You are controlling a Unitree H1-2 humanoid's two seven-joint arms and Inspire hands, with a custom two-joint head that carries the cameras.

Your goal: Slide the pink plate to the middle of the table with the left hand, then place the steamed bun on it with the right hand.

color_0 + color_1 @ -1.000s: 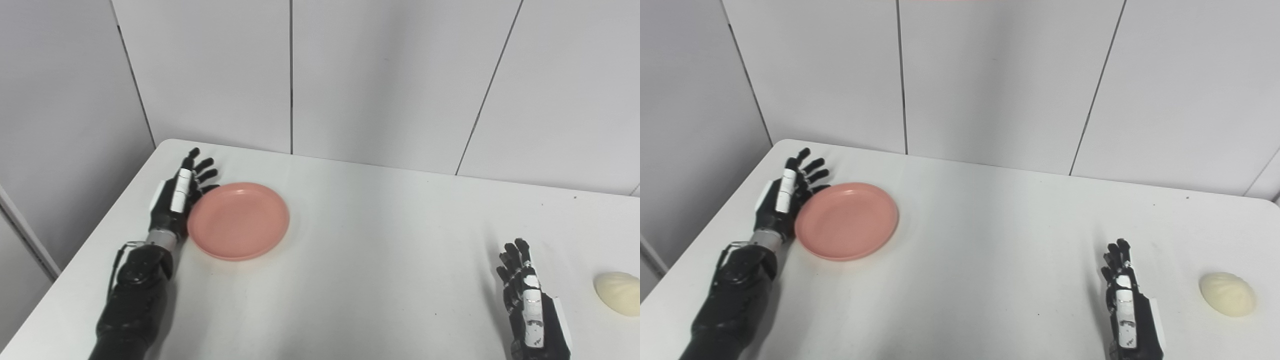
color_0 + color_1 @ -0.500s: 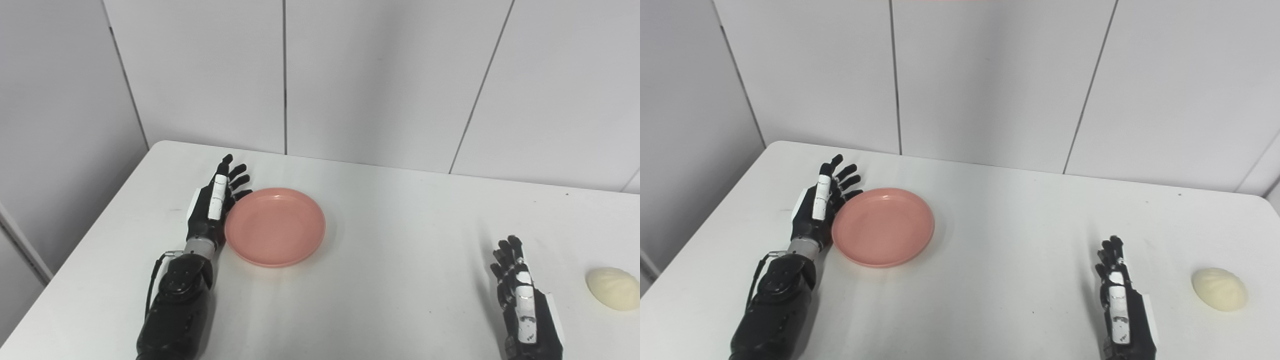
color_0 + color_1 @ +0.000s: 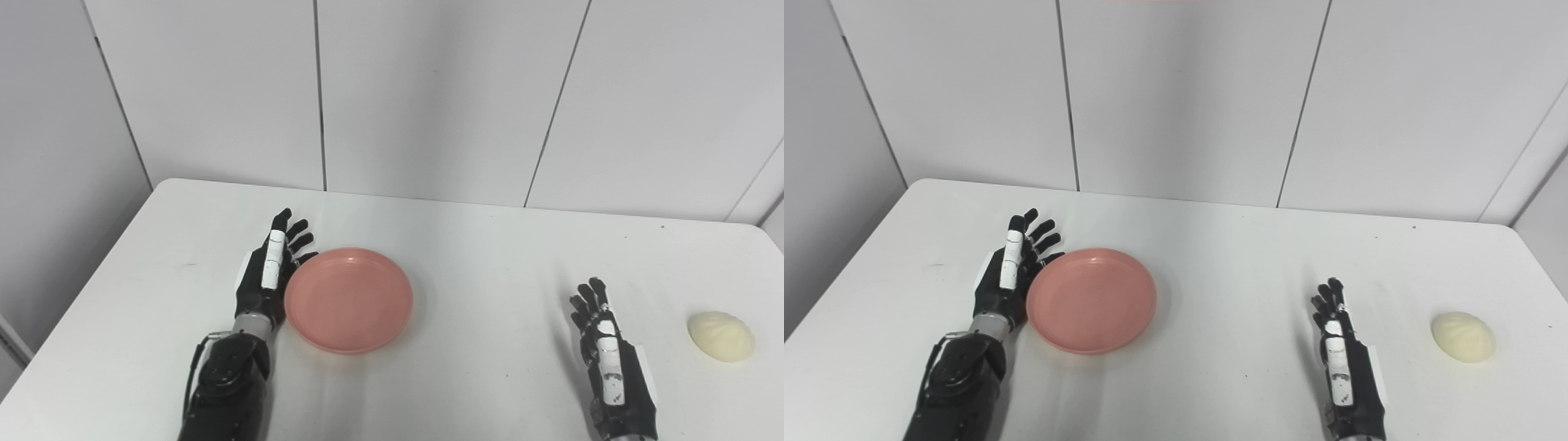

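Note:
The round pink plate (image 3: 349, 299) lies flat on the white table (image 3: 478, 257), left of the middle. My left hand (image 3: 269, 272) stands on edge against the plate's left rim, open, fingers stretched toward the wall and holding nothing. The pale, cream-coloured steamed bun (image 3: 721, 335) sits near the table's right side. My right hand (image 3: 606, 352) is open on the table, fingers straight, to the left of the bun with a clear gap between them.
White wall panels stand right behind the table's far edge. The table's left edge (image 3: 839, 269) and right edge (image 3: 1540, 269) both show, and the bun (image 3: 1463, 337) lies close to the right one.
The camera has turned rightward. My left hand has pushed the plate to the right, away from the table's left edge. The right hand and bun have kept their places on the table.

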